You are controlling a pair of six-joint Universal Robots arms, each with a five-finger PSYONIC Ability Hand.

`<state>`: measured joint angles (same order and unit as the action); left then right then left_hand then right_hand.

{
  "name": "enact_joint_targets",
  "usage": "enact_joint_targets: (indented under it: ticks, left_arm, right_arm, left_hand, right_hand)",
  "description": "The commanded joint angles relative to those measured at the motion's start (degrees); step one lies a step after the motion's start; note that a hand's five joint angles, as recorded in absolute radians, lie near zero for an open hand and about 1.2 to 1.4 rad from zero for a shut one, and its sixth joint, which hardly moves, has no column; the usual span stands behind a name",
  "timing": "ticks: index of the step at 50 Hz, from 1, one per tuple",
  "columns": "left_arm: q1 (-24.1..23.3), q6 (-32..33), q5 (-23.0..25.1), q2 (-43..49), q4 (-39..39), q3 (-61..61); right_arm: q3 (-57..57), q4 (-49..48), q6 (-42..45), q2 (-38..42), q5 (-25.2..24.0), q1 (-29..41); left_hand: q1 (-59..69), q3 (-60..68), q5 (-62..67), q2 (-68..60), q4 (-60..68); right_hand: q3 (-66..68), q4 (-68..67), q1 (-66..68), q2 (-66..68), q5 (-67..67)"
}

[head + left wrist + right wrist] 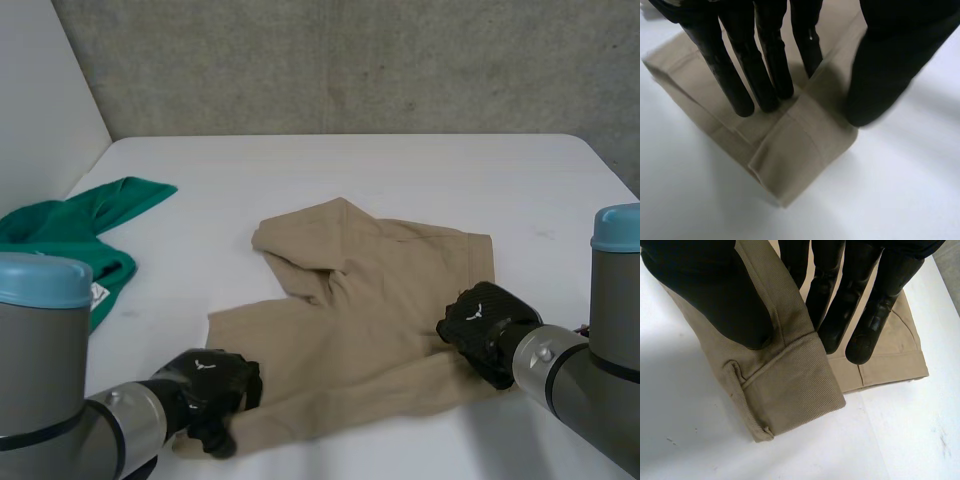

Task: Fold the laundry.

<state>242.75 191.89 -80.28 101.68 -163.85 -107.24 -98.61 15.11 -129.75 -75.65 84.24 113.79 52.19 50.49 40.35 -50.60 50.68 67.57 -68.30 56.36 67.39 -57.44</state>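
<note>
Tan shorts lie rumpled in the middle of the white table, one part folded over near the top. My left hand is at their near left corner. In the left wrist view its fingers press down on a leg hem and the thumb closes in from the side, with a ridge of cloth between them. My right hand is at the right edge. There its thumb and fingers pinch the waistband beside a belt loop.
A green garment lies bunched at the table's left edge. A concrete wall stands behind the table, and a white panel at the left. Bare table stretches beyond the shorts and along the near edge.
</note>
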Motion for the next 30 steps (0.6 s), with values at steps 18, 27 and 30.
enact_joint_targets:
  ticks: [18,27,30]
  left_arm:
    - [-1.31,21.41,-13.15,17.58,-32.73,38.14]
    - [-1.49,26.52,-13.77,13.82,-62.88,48.78]
    - [-1.49,26.25,-14.47,11.26,-66.07,48.97]
  right_arm:
    - [36.53,-6.58,-0.59,16.31,0.31,0.82]
    - [64.57,-28.78,-13.94,19.67,0.49,0.47]
    - [65.12,-34.61,-15.71,18.26,0.75,0.46]
  left_hand:
    - [27.81,29.51,29.65,-29.4,29.32]
    - [27.81,29.51,29.65,-29.4,29.32]
    - [27.81,29.51,29.65,-29.4,29.32]
  right_hand:
    - [12.43,-11.69,23.64,12.61,-12.56]
    - [12.43,-11.69,23.64,12.61,-12.56]
    - [12.43,-11.69,23.64,12.61,-12.56]
